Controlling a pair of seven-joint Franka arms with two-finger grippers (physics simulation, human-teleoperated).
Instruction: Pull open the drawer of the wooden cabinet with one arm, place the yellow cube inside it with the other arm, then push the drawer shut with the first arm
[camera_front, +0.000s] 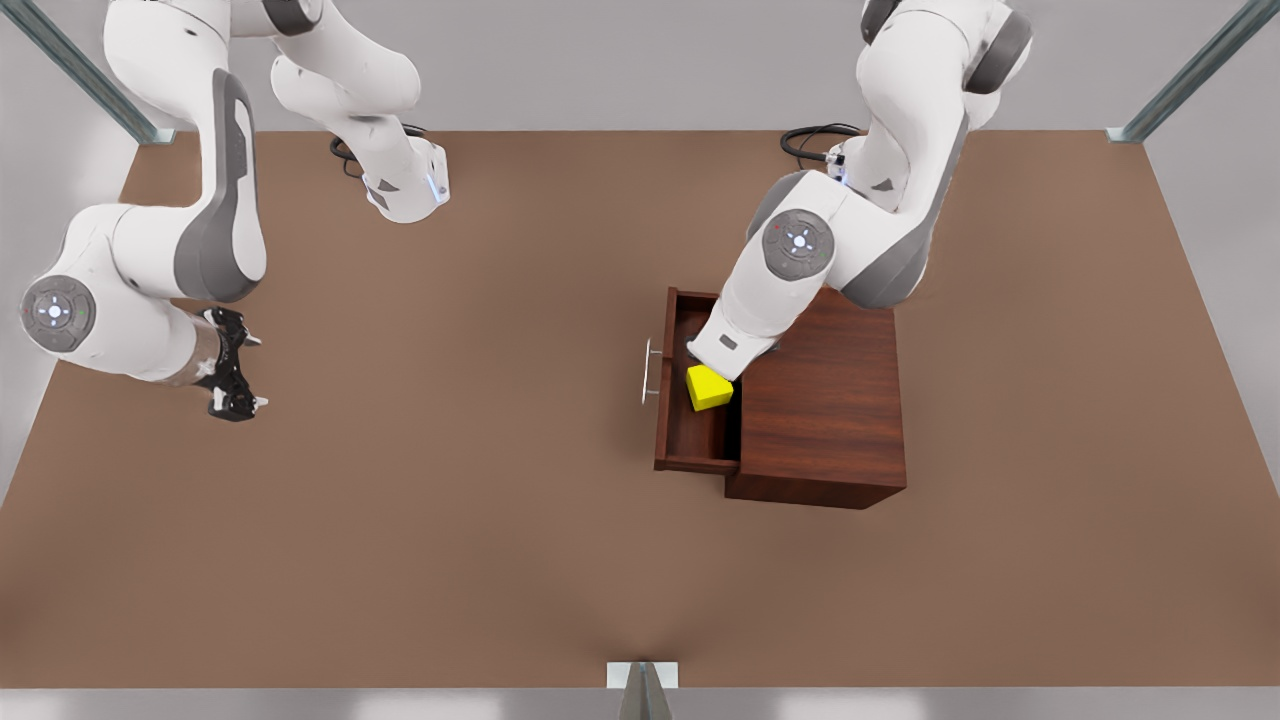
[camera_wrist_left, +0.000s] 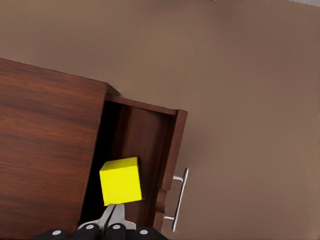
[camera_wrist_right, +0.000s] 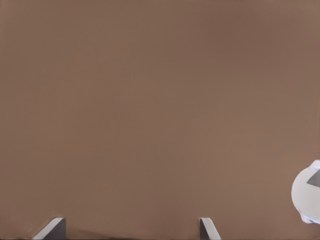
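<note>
Yellow cube (camera_wrist_left: 120, 181) lies in the open drawer (camera_front: 690, 420), the left gripper closed and empty; right gripper (camera_front: 232, 372) waits, fingers apart.

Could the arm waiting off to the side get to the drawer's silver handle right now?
Probably yes: the right gripper is open, with only bare table between it and the handle, which faces that side.

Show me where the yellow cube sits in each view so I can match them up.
Front view: the cube is in the open drawer, just under the left gripper's wrist.
Left wrist view: the cube is at the fingertips of the left gripper, in the drawer.
Right wrist view: not in it.
Shared landmark: the drawer's silver handle.
</note>
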